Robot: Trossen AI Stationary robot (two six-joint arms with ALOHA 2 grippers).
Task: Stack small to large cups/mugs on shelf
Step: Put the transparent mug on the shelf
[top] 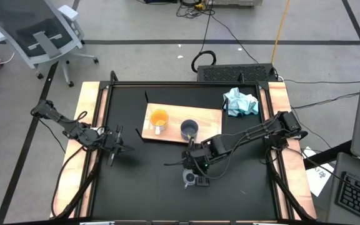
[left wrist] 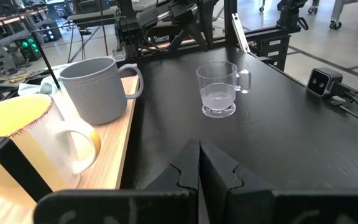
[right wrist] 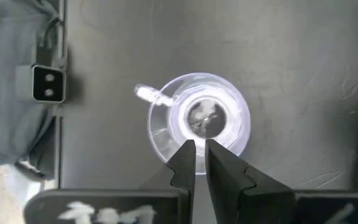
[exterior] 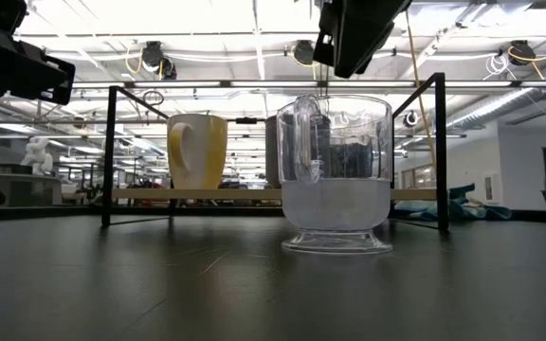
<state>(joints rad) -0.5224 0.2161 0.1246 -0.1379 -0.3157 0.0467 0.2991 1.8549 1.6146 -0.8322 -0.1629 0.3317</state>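
Note:
The clear glass cup (top: 190,179) stands on its foot on the black table, near the front middle; it also shows in the low view (exterior: 336,175) and the left wrist view (left wrist: 219,90). My right gripper (right wrist: 200,148) hangs above the cup's near rim, pointing down, its fingers parted by a narrow gap and touching nothing. The orange mug (top: 159,119) with a white handle and the blue-grey mug (top: 189,129) stand upright on the light-wood shelf board (top: 208,117). My left gripper (left wrist: 199,163) is shut and empty, at the table's left, left of the board.
A crumpled light-blue cloth (top: 240,102) lies at the back right, beside the board. A small grey camera box (right wrist: 47,84) sits at the table's front edge. The table's black frame rails (top: 102,119) run along its sides.

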